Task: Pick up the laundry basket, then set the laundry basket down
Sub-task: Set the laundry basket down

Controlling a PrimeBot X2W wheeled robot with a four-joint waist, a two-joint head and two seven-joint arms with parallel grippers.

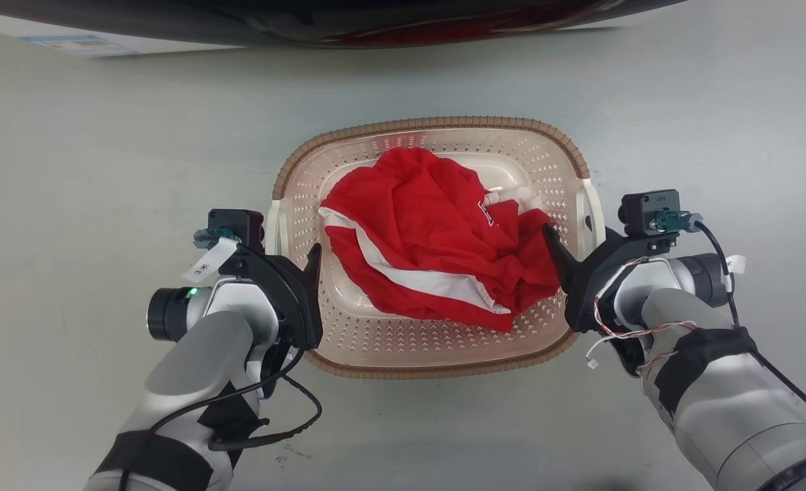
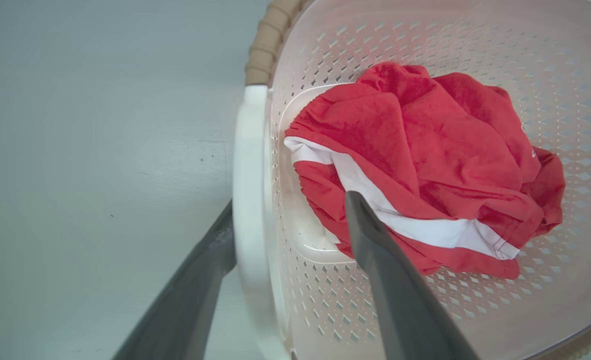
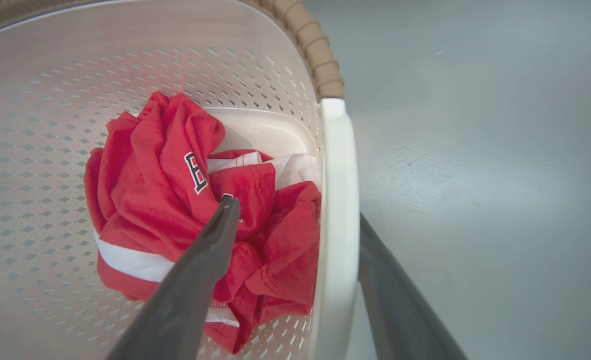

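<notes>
You see laundry basket (image 1: 437, 124) between pincers: left gripper (image 2: 290, 200) at 9 o'clock, right gripper (image 3: 298, 210) at 3, jaws parted astride loop handles (image 2: 248, 165).

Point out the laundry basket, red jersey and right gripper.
laundry basket (image 1: 444, 123), head view, far brown rim.
red jersey (image 1: 430, 225), head view, middle of cloth.
right gripper (image 3: 295, 210), right wrist view, midway between fingertips.

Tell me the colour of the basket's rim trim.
Brown, woven-look trim on the cream basket; it shows best in the head view.
</notes>
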